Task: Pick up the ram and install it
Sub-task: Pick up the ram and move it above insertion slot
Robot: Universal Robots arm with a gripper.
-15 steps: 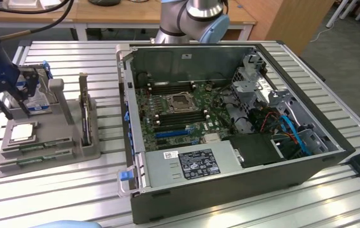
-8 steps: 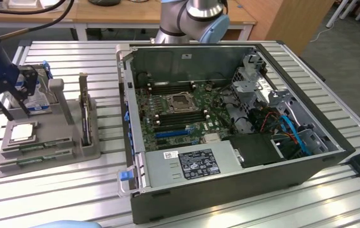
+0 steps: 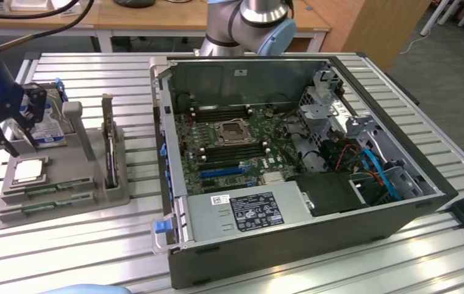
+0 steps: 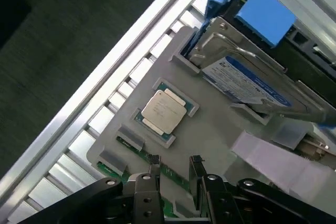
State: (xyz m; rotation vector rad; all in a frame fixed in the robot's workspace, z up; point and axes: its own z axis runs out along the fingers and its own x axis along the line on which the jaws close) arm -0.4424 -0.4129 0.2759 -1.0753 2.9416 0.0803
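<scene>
Slatted alu table [image 3: 76, 251] w/ gray tray [image 4: 220, 129]: gripper [image 4: 174, 163] open over ram [image 4: 169, 172]; drive [image 4: 247, 85] label txt unreadable.

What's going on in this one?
The arm's gripper hangs open over the grey tray, just above the two ram sticks next to the CPU. It holds nothing, and both sticks lie in the tray. The open PC case stands to the exterior view's right of the tray.
</scene>
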